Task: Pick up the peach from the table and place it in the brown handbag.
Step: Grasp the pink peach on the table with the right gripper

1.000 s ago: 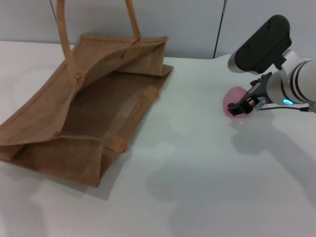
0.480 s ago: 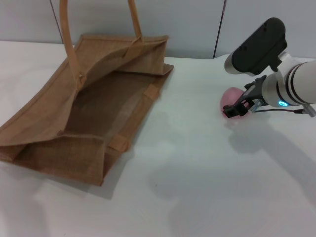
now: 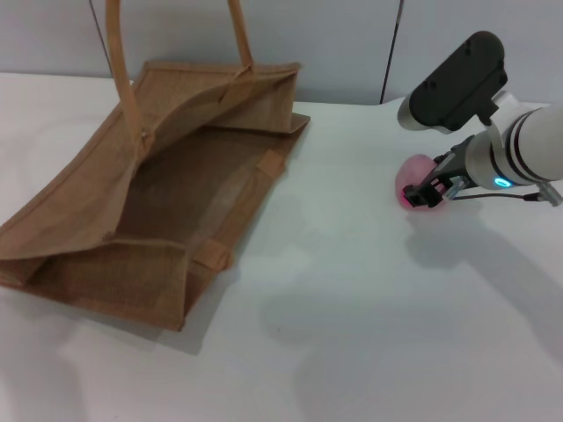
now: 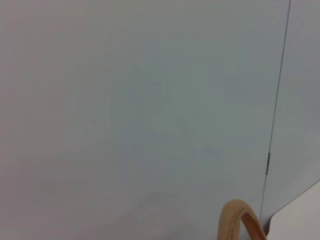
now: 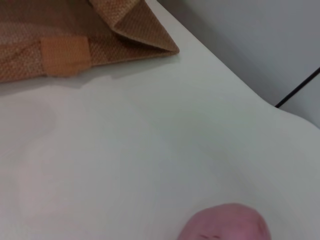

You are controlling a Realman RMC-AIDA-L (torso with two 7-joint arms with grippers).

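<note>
The pale-pink peach (image 3: 412, 174) is at the right of the white table (image 3: 352, 290), just at or above its surface. My right gripper (image 3: 426, 192) is closing on it, its dark fingers (image 3: 429, 188) on the near side of the fruit. In the right wrist view the peach (image 5: 225, 224) shows at the picture's edge, without my fingers. The brown handbag (image 3: 141, 193) lies at the left, mouth open towards me, its two handles (image 3: 119, 61) rising out of the picture. One handle (image 4: 240, 220) shows in the left wrist view. My left gripper is out of view.
A grey wall (image 3: 334, 44) with a dark vertical seam (image 3: 391, 48) stands behind the table. The handbag's far corner (image 5: 150, 35) shows in the right wrist view. Bare white tabletop (image 3: 343, 176) lies between the handbag and the peach.
My right gripper and the peach have shifted slightly left towards the handbag, then a touch back right. The handbag has barely moved.
</note>
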